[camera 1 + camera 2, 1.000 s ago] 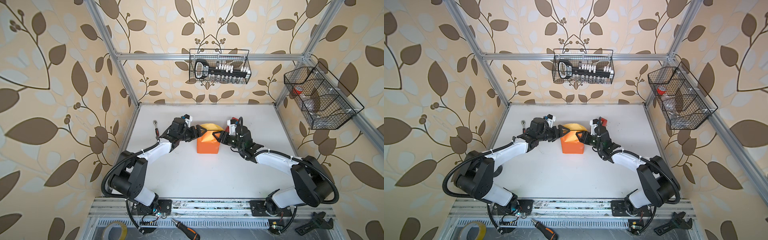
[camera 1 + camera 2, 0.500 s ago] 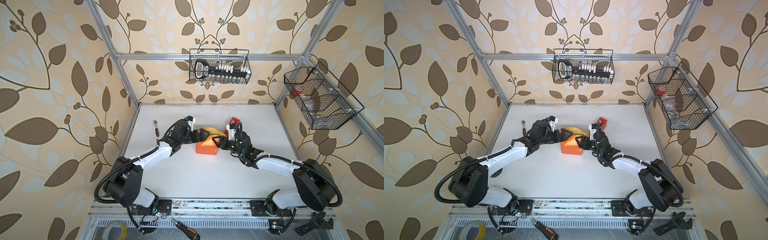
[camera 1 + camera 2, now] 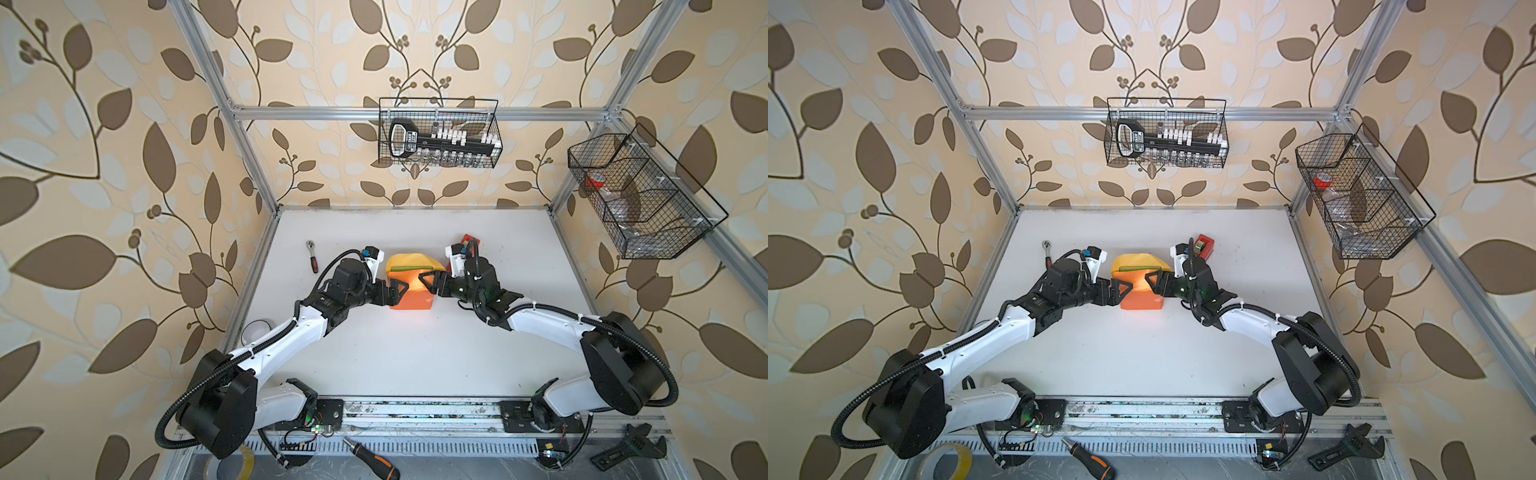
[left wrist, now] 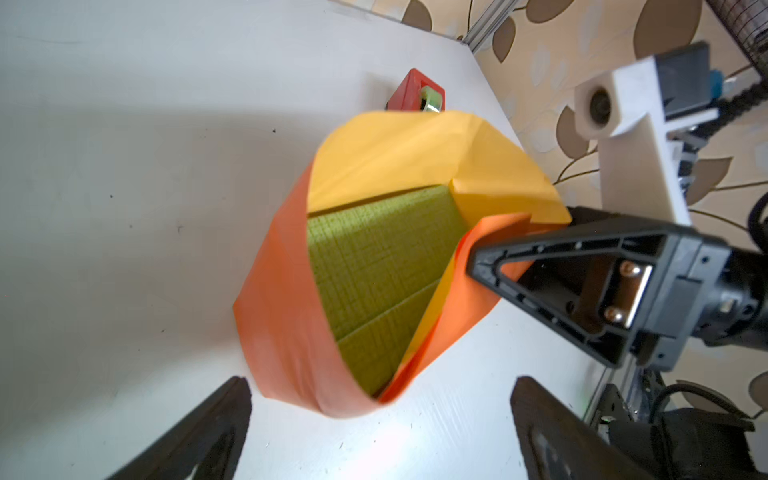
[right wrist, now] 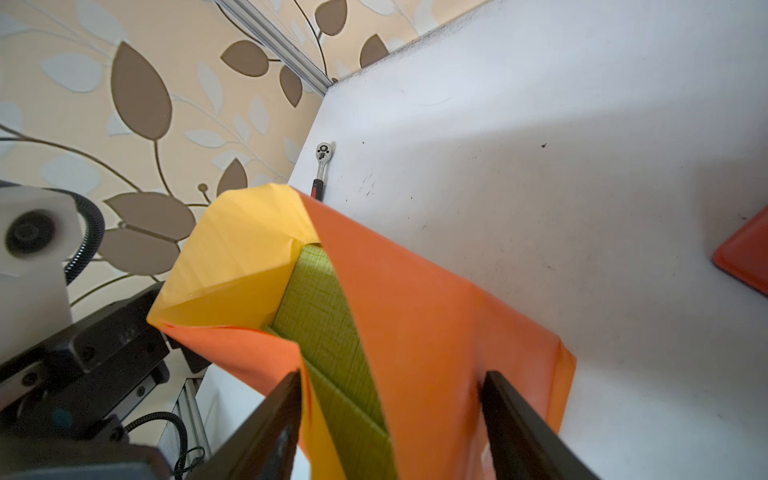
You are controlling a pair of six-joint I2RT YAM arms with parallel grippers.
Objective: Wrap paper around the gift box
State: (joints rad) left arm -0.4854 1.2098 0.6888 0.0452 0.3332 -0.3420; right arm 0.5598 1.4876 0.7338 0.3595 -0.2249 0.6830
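Note:
The olive-green gift box (image 3: pixel 409 269) (image 4: pixel 374 257) stands tilted at the table's middle. The paper (image 3: pixel 413 297) (image 4: pixel 282 311) is looped loosely round it, orange outside and pale yellow inside, with both ends open. My right gripper (image 3: pixel 426 279) (image 5: pixel 390 378) is at the right end, shut on the box (image 5: pixel 328 316) and the paper (image 5: pixel 415 311), one finger against each wrapped face. At the left end my left gripper (image 3: pixel 399 291) (image 4: pixel 380 399) is open wide, its fingers apart from the paper. In the left wrist view a right finger (image 4: pixel 540 270) presses the paper.
A red tape dispenser (image 3: pixel 469 241) (image 4: pixel 415 91) sits just behind my right gripper. A ratchet wrench (image 3: pixel 311 255) (image 5: pixel 322 166) lies by the left wall. Wire baskets (image 3: pixel 440 133) (image 3: pixel 640 199) hang on the back and right walls. A screwdriver (image 3: pixel 370 455) lies beyond the front rail.
My left gripper's jaws have spread wider and now stand off the parcel's left end. The parcel has rocked a little between the arms. My right gripper keeps its hold.

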